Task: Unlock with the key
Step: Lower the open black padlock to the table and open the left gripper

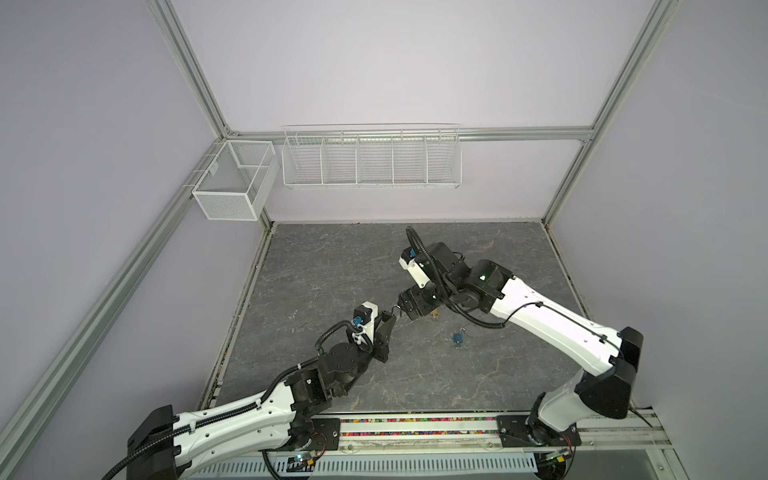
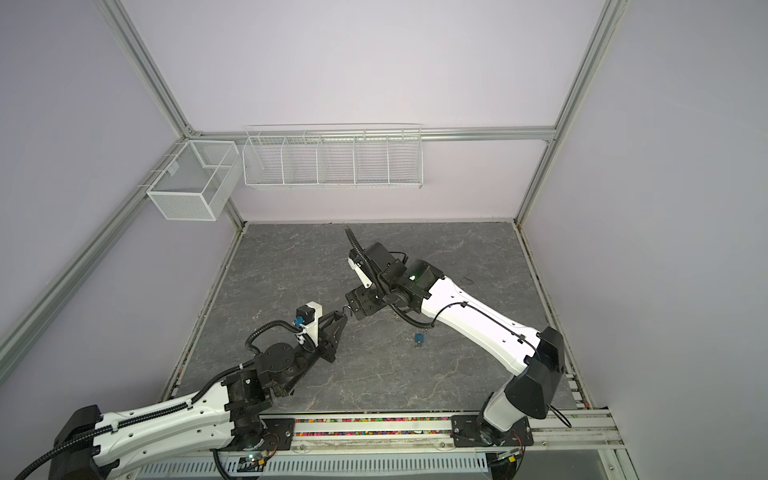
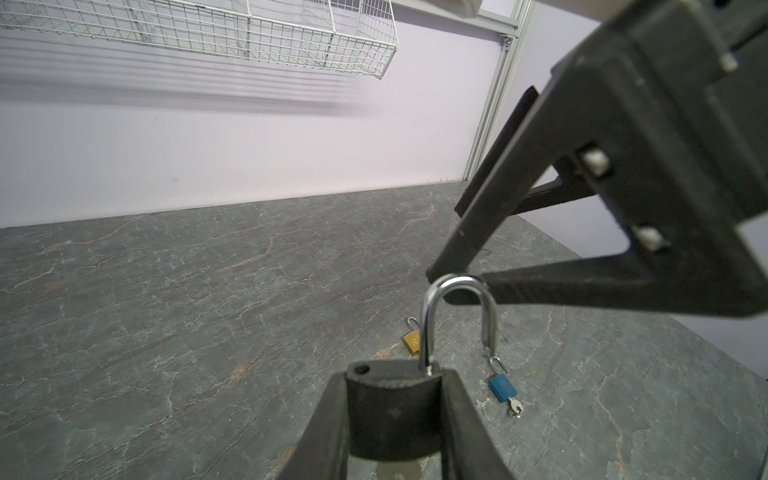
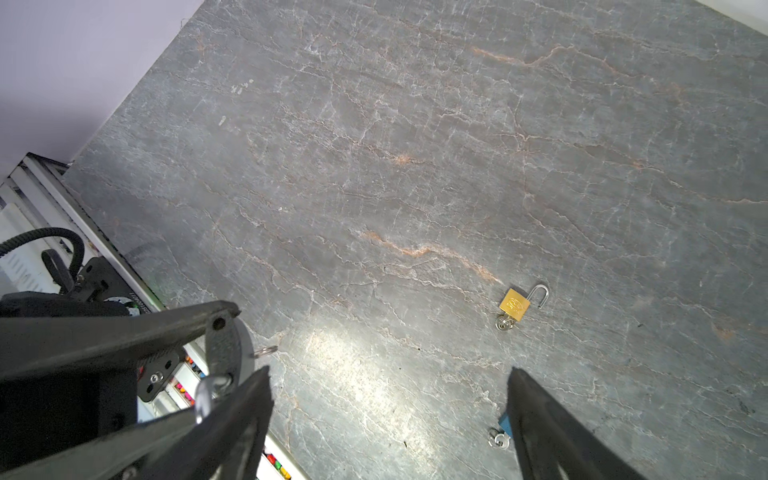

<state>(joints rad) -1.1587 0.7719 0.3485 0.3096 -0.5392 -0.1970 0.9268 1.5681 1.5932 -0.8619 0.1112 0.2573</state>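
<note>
- Left wrist view, step in hand: I am reading this as swinging the shackle clear of the black padlock. One leg is sitting in the body and the other is hanging free beside its gaping socket, so the lock is looking already released.
- Doing it well: nudging the crown lightly sideways about the seated leg, not pressing down, so the body is not twisting out of its clamp.
- Left pincer is standing partway closed, squeezing the padlock body by both flanks, lifted off the surface.
- Right pincer is gaping wide and carrying nothing; one fingertip is touching the shackle's crown.
- Key: a pale sliver is showing under the body; whether that is it, I cannot tell.
- Right wrist view: the right fingers are standing well apart with only bare surface between them, and one is lying just beside the shackle. A small ring is showing by the lock body, possibly the key's.
- Gold padlock is lying on the surface with its shackle open and a key at its base. Blue padlock is mostly hiding behind the other finger.
- Both top views: the held padlock is hanging over the surface's centre, with the left arm angled in from 7 o'clock and the right pincer at its 3 o'clock.
- Blue padlock is lying near at 4 o'clock; the gold one is peeping from under the right pincer at 3 o'clock.
</note>
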